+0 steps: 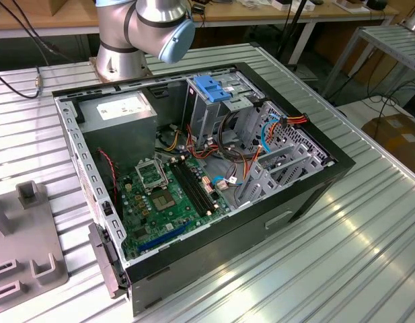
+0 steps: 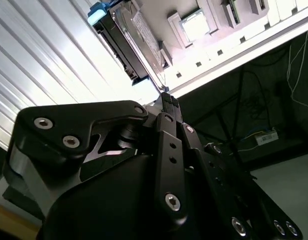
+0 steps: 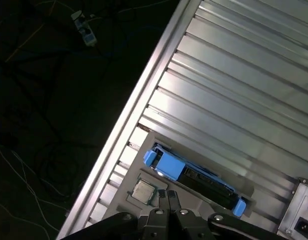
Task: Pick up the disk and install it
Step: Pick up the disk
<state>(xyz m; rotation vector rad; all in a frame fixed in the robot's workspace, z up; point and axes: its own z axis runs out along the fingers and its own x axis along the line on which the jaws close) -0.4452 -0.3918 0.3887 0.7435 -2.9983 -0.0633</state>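
Observation:
The disk [image 3: 196, 176] stands on its edge in a grey holder [image 3: 144, 137] near the table's rim, with light-blue rail pieces at both ends. In the second wrist view the disk [image 2: 125, 44] shows its dark side and its labelled face. My gripper [image 3: 168, 196] hovers above and to one side of the disk, apart from it. The two black fingertips [image 2: 168, 100] are pressed together with nothing between them.
An open computer case [image 1: 308, 195] lies on the ribbed metal table [image 1: 368, 256], with a motherboard, cables, a blue-topped drive cage [image 1: 214, 91] and a grey power-supply box [image 1: 120, 111]. A grey fixture block [image 1: 29, 249] sits at the exterior view's left. A small square chip [image 3: 142, 190] rests beside the disk.

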